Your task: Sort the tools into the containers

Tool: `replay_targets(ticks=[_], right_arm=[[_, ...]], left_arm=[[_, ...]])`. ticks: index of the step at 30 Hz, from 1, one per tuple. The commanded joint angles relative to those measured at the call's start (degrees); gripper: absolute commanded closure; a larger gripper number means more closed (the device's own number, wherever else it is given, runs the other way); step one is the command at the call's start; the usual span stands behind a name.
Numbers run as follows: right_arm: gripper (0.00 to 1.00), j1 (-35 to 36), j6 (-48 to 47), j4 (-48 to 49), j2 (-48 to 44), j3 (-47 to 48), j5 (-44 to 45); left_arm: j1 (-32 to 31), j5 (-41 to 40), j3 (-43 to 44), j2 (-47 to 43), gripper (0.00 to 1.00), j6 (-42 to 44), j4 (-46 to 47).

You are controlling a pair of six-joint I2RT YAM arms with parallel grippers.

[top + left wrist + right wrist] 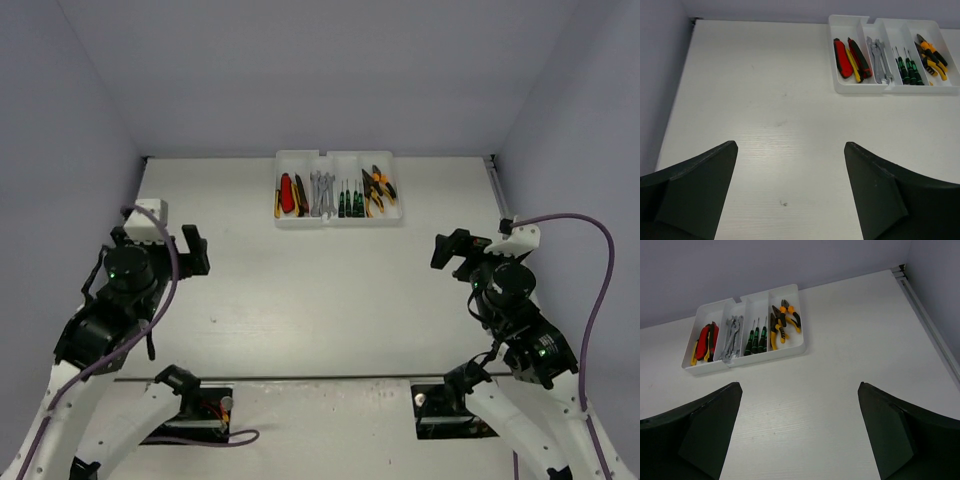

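– Tools (346, 203) first, top cam: where do we stand?
– All in the tray (300, 160) at the tabletop's (320, 300) far edge, mid-width. One kind per slot: cutters (290, 195), wrenches (319, 193), screwdrivers (352, 203), pliers (378, 190). Grouped by type, so we judge the sorting done. Left gripper (155, 248) & right gripper (472, 245) sit nearer the near corners, well apart from the tray, both still moving, out of the way.
– Left wrist cam?
– Fingers (695, 190) spread wide, bare tabletop between them, nothing held. Tray (920, 90) lies far ahead & to the right, by the far edge.
– Right wrist cam?
– Same story: fingers (695, 432) wide apart, nothing gripped. Tray (765, 358) is ahead & to the left, well clear of us. We spot no tool outside the tray in any view, so no pick looks needed.
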Motion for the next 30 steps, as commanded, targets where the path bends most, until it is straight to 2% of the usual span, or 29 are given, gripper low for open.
replay_targets(ticks=[1, 5, 10, 30], right_arm=[[0.00, 0.28, -2.28, -0.16, -1.97, 1.53, 4.20], [0.00, 0.28, -1.91, -0.78, -3.97, 0.45, 4.56], [0.00, 0.23, -1.31, -1.45, -4.37, -0.28, 6.46], [0.00, 0.28, -0.09, -1.58, -3.45, -0.79, 5.97]], left_arm=[[0.23, -7.07, -4.85, -8.92, 0.10, 2.39, 0.13], [0.23, -12.00, -9.91, -14.25, 0.06, 1.43, 0.19], [0.34, -13.66, -11.56, -14.87, 0.03, 0.92, 0.33], [6.38, -4.78, -12.55, -10.21, 0.03, -0.33, 0.72]])
